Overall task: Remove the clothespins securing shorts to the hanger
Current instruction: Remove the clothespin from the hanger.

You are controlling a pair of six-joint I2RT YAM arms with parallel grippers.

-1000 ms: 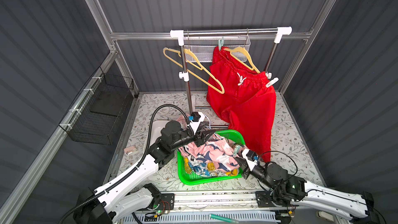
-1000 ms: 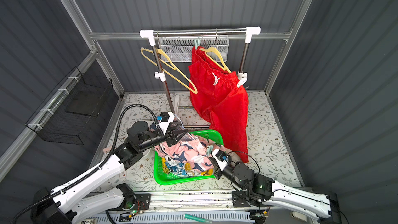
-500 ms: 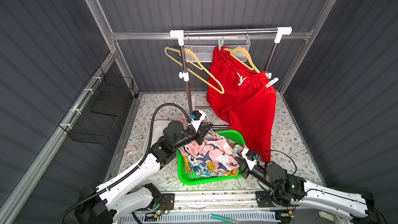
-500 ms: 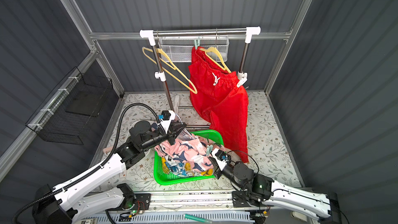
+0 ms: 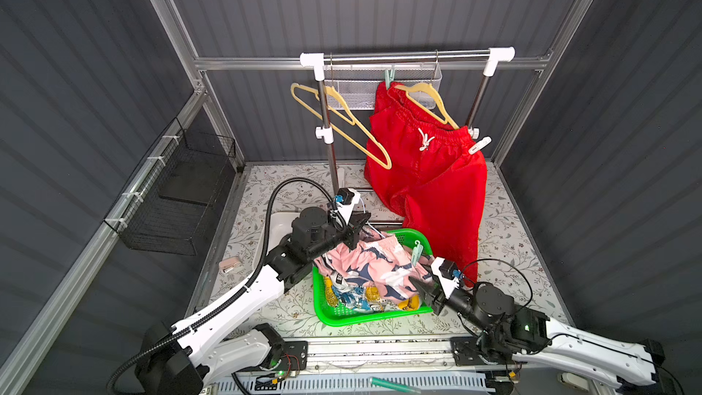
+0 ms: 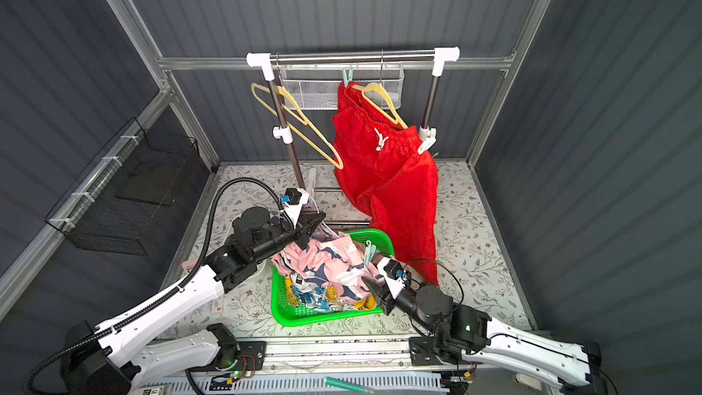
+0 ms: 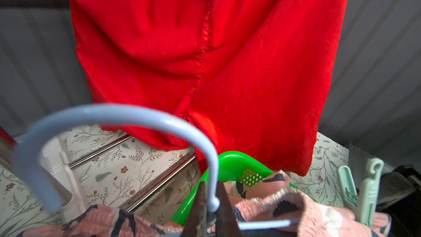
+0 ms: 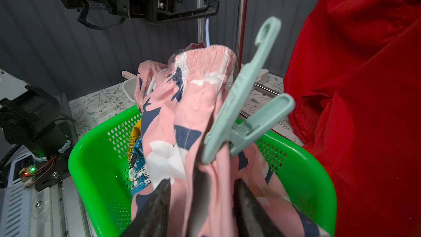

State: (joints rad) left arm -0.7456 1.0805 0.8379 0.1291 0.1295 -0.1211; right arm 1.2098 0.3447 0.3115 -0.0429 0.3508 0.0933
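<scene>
My left gripper [image 7: 210, 184] is shut on the neck of a pale blue hanger [image 7: 114, 115], holding it over the green basket [image 5: 342, 317]. Pink bird-print shorts [image 8: 193, 101] hang from that hanger. A mint clothespin [image 8: 241, 101] is clipped on the shorts' waistband, seen in both top views [image 5: 416, 252] [image 6: 368, 252]. My right gripper [image 8: 202, 183] is open just below that clothespin, with pink fabric between its fingers. Red shorts [image 5: 429, 172] hang on a yellow hanger [image 5: 425, 94], pinned by a mint clothespin [image 5: 388, 78] and a white clothespin [image 5: 479, 145].
White shorts with yellow-blue print [image 5: 353, 294] lie in the basket. Empty yellow hangers [image 5: 342, 115] hang on the rack beside its post [image 5: 328, 138]. A mesh basket [image 5: 353, 85] hangs under the rail. A black wire basket [image 5: 182, 199] is on the left wall, a white tray [image 5: 279, 222] under my left arm.
My left gripper has closed on the hanger's neck. My right gripper, shut before, has opened beneath the mint clothespin.
</scene>
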